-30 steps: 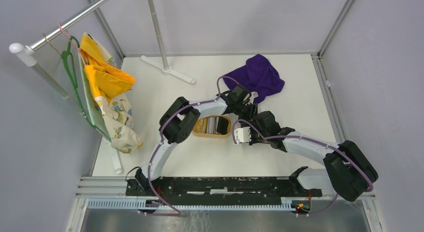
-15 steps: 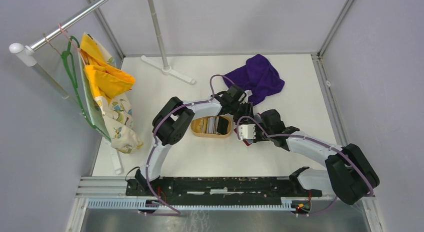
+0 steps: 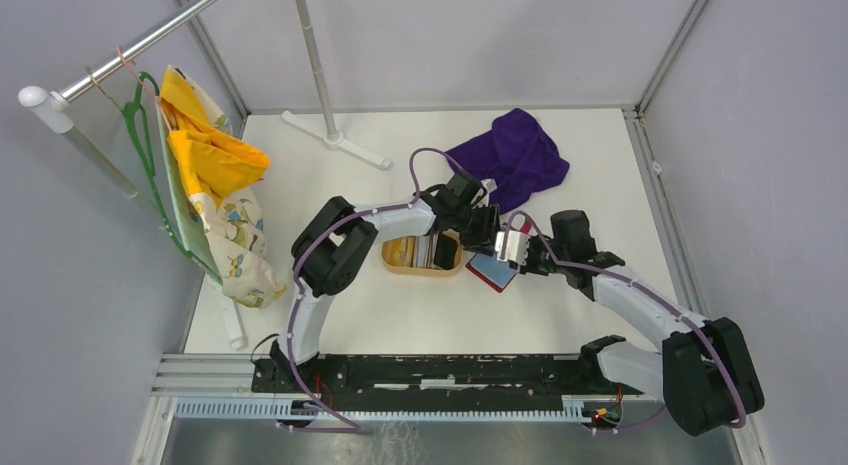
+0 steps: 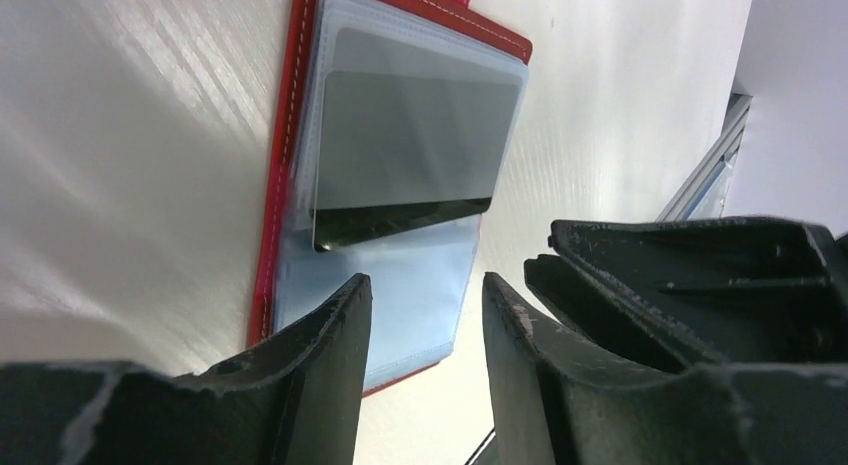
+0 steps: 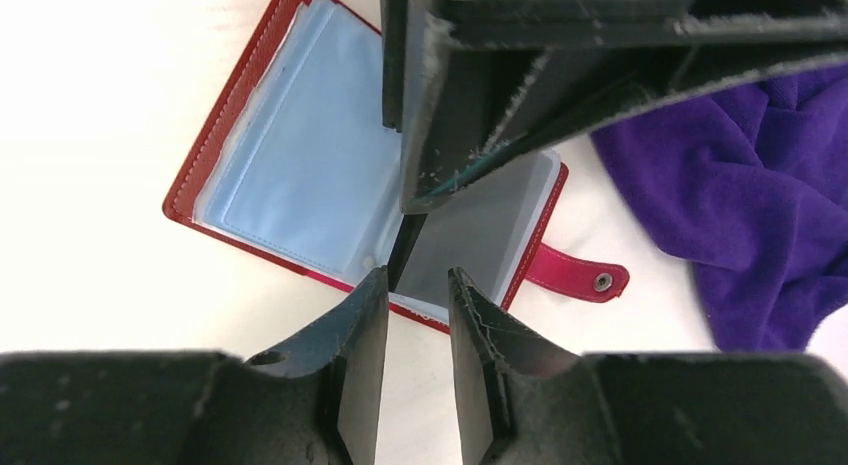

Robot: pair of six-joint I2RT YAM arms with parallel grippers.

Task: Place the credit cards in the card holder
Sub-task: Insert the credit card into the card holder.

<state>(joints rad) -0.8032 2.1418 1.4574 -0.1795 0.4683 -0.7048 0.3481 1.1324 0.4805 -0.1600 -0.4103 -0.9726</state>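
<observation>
- The left hand (image 4: 425, 283) comes first: two black, scuffed fingers (image 4: 330, 365) stand a moderate gap apart, with nothing between them.
- The right hand (image 5: 416, 275) has its fingers closer together, just a narrow slot, and nothing is pinched there either.
- Directly under both, the card holder (image 4: 275, 185) lies opened flat on the white counter (image 4: 120, 135). It has a red grained cover with pale stitching and clear bluish plastic sleeves inside.
- A grey card (image 4: 410, 145), thin and rectangular, sits in one sleeve. Most of it looks milky under the plastic, and a darker glossy strip shows at the pocket mouth.
- From the right wrist, the left hand's black body hangs over that half and hides much of the card.
- A pink-red snap tab (image 5: 575, 273) with a small metal stud sticks out toward the purple cloth (image 5: 760, 185), which lies soft and rumpled near the holder.
- From above, the oval tan wooden tray (image 3: 420, 272) sits just left of the holder, with more cards (image 3: 430, 250), dark and pale, in it.
- Far left, yellow fabric (image 3: 215, 155) hangs off a pink hanger (image 3: 140, 135) on a metal rail (image 3: 150, 30).
</observation>
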